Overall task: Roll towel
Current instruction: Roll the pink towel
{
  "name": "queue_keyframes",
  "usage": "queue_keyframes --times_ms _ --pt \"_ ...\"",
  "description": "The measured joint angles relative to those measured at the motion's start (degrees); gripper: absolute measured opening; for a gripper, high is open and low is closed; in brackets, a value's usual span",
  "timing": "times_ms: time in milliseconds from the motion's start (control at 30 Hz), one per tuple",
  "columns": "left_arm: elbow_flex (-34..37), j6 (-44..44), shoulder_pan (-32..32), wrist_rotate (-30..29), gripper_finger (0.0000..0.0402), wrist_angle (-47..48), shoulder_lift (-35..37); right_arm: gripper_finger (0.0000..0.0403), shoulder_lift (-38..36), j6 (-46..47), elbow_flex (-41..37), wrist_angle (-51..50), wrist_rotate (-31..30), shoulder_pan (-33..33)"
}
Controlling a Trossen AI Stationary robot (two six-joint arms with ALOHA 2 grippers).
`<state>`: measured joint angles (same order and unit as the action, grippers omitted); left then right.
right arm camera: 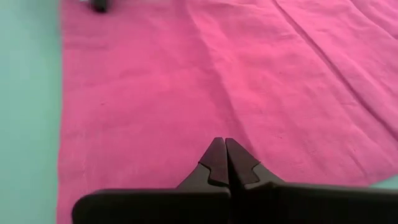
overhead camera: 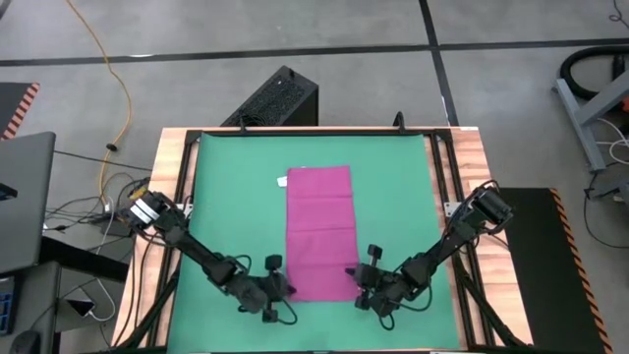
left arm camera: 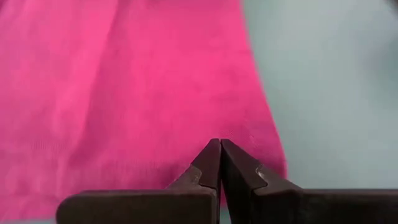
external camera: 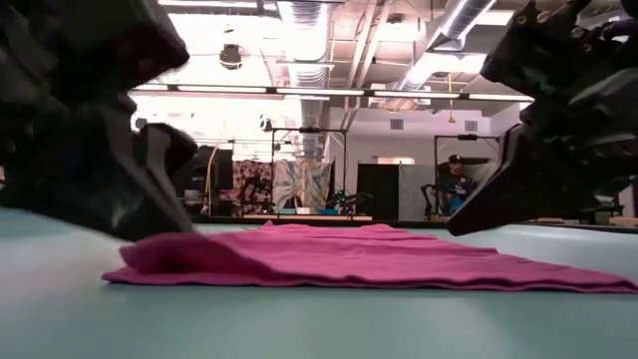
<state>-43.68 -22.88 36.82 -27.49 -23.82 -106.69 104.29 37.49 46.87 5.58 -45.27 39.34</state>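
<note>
Both grippers (overhead camera: 287, 287) (overhead camera: 356, 282) closed, flanking towel (overhead camera: 319, 231).

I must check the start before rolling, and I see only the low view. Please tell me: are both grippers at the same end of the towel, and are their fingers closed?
Observer: Yes. In the high view the left gripper and the right gripper sit at the two corners of the towel end nearest the bottom of the picture.
Operator: Are the fingers closed?
Observer: Both wrist views show the fingers pressed together, tips over the pink cloth. I cannot tell if cloth is pinched.
Operator: Where is the white tag?
Observer: The tag is at the far end, on the left arm's side, lying on the green mat.
</note>
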Motion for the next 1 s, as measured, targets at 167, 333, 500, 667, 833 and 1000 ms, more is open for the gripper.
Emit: queue_keyframes --times_ms 167,333,500,667,833,1000 --pt "-0.9 -5.0 0.1 1.3 0.0000 8.1 0.1 0.0000 0.0 0.4 0.0 -0.7 0.3 0.0" --pt "-0.9 -7.0 0.9 1.3 0.0000 7.6 0.3 0.0000 -0.3 -2.2 0.0 3.4 -1.3 0.9" --pt "-0.8 -4.5 2.2 0.1 0.0000 8.2 3.1 0.0000 -0.5 -13.2 1.4 12.3 0.2 3.1" --pt "-0.9 -1.4 3.5 -3.2 0.0000 6.8 5.8 0.0000 0.0 -13.9 1.4 13.5 5.0 2.5" --pt "-0.8 -1.6 4.2 -1.5 0.0000 6.4 5.8 0.0000 0.0 -13.6 1.4 14.1 9.4 2.1" --pt "0.1 -1.6 4.8 -0.4 0.0000 6.4 5.3 0.0000 0.0 -12.9 1.4 14.0 10.4 2.3"
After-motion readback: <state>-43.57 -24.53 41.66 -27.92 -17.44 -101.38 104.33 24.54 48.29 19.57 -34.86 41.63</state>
